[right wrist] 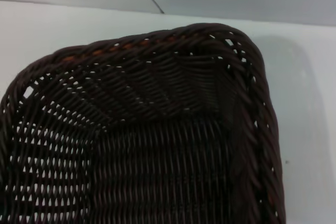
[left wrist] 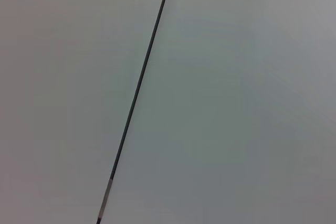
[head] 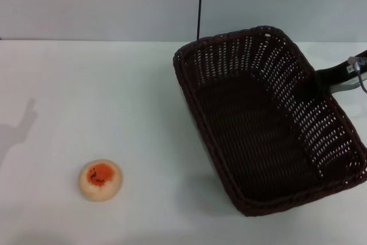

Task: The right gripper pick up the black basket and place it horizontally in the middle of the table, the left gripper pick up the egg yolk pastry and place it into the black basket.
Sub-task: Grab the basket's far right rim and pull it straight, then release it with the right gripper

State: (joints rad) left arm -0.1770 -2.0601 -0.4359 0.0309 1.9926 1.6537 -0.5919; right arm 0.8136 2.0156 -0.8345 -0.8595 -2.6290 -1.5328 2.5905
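Note:
The black basket (head: 261, 119) is at the right of the table (head: 114, 84), its long side running slantwise from the back to the front right. It looks slightly raised, with a shadow under its front left edge. My right gripper (head: 314, 87) reaches in from the right edge and is closing on the basket's right rim, one black finger inside the wall. The right wrist view looks down into a corner of the basket (right wrist: 157, 145). The egg yolk pastry (head: 100, 179) lies alone at the front left of the table. My left gripper is out of view.
A dark vertical seam (head: 199, 4) runs down the back wall behind the basket; it also shows in the left wrist view (left wrist: 139, 87). An arm's shadow (head: 20, 124) falls on the table's left side.

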